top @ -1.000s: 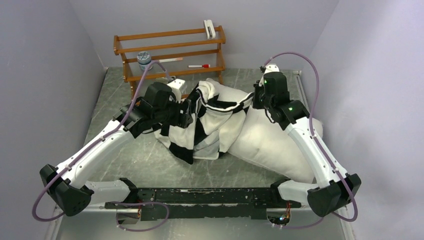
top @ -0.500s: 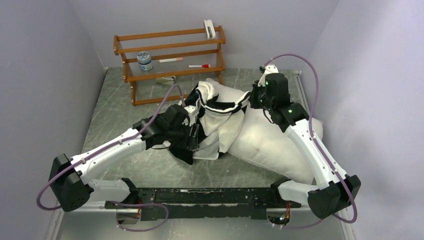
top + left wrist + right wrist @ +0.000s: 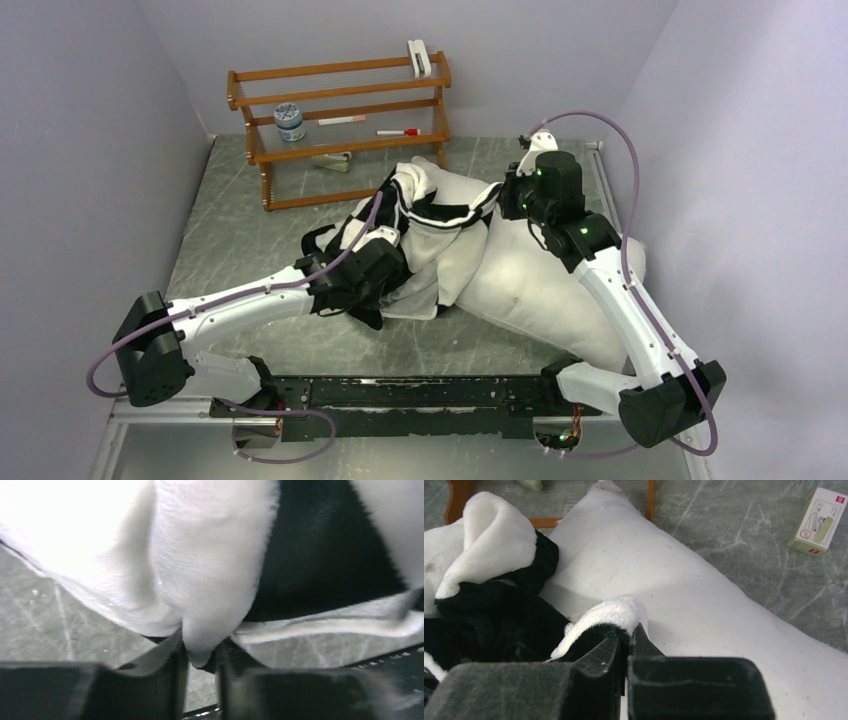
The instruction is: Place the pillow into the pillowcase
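The pillow lies slantwise across the right half of the bench, its far corner close to the wooden rack. The pillowcase is bunched over the pillow's left side, with most of the pillow bare. The left jaws are almost closed, pinching a white fold at the pillowcase's near edge. The right jaws are clamped tight on its black-and-white rim, just above the pillow
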`<state>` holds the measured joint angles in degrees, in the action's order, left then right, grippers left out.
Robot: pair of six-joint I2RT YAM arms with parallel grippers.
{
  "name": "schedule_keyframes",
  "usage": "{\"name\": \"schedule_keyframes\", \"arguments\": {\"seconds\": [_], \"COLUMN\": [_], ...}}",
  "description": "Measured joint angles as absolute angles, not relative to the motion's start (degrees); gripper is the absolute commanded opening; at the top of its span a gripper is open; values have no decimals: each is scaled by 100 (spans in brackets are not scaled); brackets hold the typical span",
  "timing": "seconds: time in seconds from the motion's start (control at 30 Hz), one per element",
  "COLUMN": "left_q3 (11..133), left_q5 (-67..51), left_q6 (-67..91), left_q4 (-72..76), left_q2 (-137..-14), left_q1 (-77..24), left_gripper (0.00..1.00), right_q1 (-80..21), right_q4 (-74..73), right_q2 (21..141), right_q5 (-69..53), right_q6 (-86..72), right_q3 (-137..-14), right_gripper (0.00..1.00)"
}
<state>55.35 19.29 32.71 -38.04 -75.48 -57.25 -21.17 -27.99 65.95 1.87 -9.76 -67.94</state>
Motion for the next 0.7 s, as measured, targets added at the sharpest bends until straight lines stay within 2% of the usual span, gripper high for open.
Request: {"name": "schedule_keyframes", "arguments": {"seconds": [0.07, 0.23, 0.4, 0.5, 0.57, 0.7], "left_q3": [5537, 6020, 7172, 7411, 7411, 7929], "left_q5": [2198, 3181, 5105, 6145, 6563, 6910], "left_q6": [3321, 3282, 2429, 541, -1157, -3881], "left_q4": [-3898, -4484, -4563, -3024, -1238, 1669], "left_q2": [-7568, -7446, -6785, -6097, -5728, -5793], "left_q1": [-5767, -5835, -5835, -5835, -5835, -5835], "left_gripper": [6, 5, 5, 5, 5, 5], "right_q1": [-2117, -2117, -2117, -2119, -2117, -2117], "right_q4": [-2746, -2502, -2003, -1474, -1033, -30], "right_q2": [6508, 6250, 6178, 6173, 6141, 5867], "right_q5": [187, 139, 78, 128, 215, 388], "right_q6": [-926, -810, -646, -338, -115, 292], "right_q3": [-6761, -6670, -7052, -7557, -7841, -8143], "right_gripper": [0, 0, 0, 0, 0, 0]}}
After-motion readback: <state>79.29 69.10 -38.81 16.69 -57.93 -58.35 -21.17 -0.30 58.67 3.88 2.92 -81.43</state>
